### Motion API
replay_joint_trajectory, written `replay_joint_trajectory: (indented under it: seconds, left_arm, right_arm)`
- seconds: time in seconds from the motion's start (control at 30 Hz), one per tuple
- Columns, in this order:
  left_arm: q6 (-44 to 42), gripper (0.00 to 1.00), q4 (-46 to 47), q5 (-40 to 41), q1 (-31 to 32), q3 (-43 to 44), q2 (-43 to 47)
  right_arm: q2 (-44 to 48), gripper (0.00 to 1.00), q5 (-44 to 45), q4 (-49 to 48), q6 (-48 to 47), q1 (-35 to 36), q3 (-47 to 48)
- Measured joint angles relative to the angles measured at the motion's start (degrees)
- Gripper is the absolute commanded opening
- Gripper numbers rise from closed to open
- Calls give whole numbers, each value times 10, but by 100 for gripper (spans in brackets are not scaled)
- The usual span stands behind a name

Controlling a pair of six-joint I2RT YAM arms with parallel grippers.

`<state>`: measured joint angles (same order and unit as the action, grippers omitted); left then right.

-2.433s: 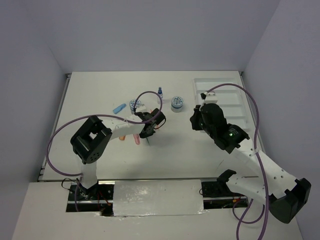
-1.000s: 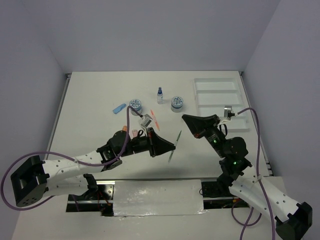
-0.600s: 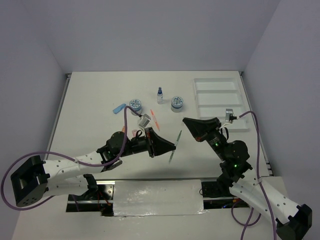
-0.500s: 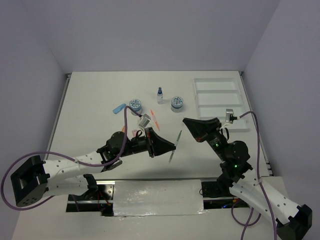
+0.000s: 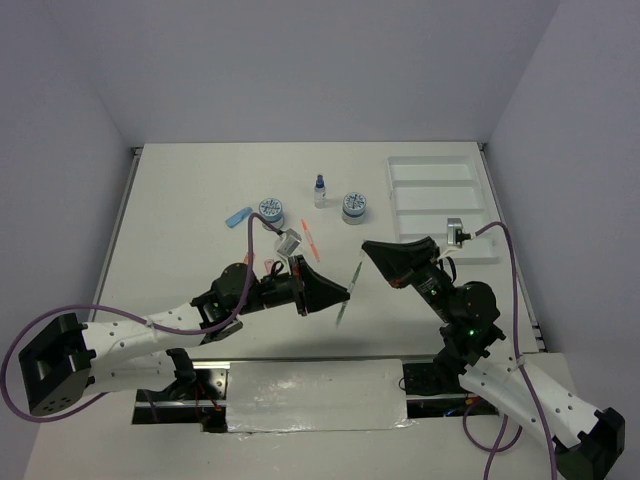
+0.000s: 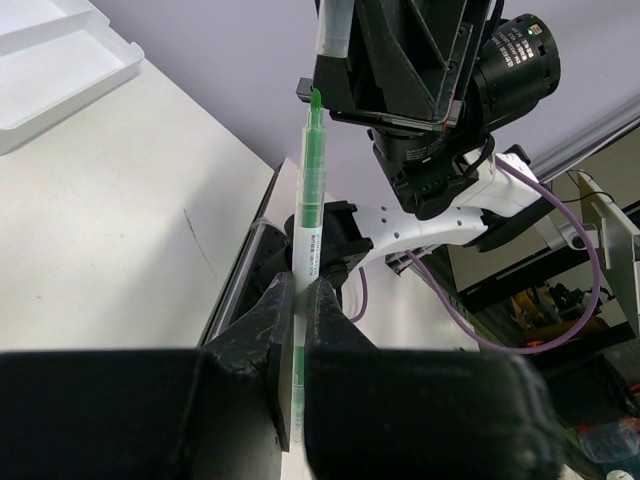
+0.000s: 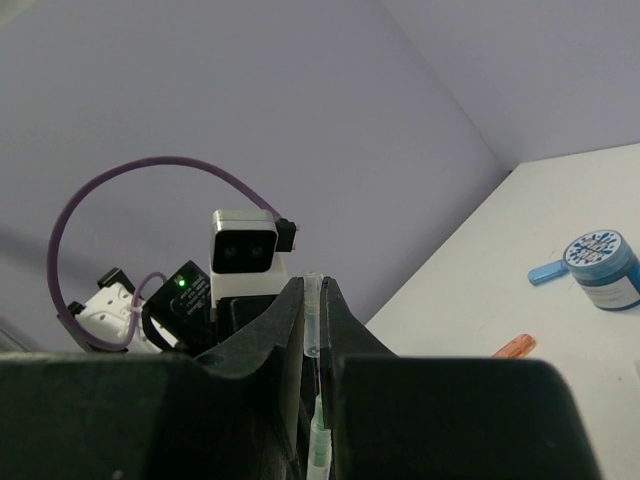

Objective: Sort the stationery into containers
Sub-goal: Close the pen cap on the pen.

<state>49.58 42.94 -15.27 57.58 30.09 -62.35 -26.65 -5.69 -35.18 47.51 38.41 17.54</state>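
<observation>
Left tool (image 5: 346, 293) is clenched on the green pen (image 5: 351, 288), held in the air above the bench (image 5: 190, 180) near its front edge. In the left wrist view the pen stands upright between the fingers (image 6: 275, 310), tip upward. Right tool (image 5: 367, 248) faces it, pinched on a clear cap (image 7: 313, 318) directly in line with the pen's tip and just beside it; whether they touch cannot be told. Farther back lie two blue-grey jars (image 5: 270, 209) (image 5: 353, 205), a blue-capped bottle (image 5: 320, 190), a blue piece (image 5: 238, 216) and an orange-red pen (image 5: 310, 240). The white tray (image 5: 440, 165) sits at the far right.
</observation>
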Motion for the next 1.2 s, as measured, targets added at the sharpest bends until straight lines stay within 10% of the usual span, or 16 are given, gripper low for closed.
replay_joint_trajectory:
  seconds: [1.2]
  left_arm:
    - [1, 0, 14, 3, 0, -2, -3]
  right_arm:
    - [3, 0, 8, 31, -21, 5, 7]
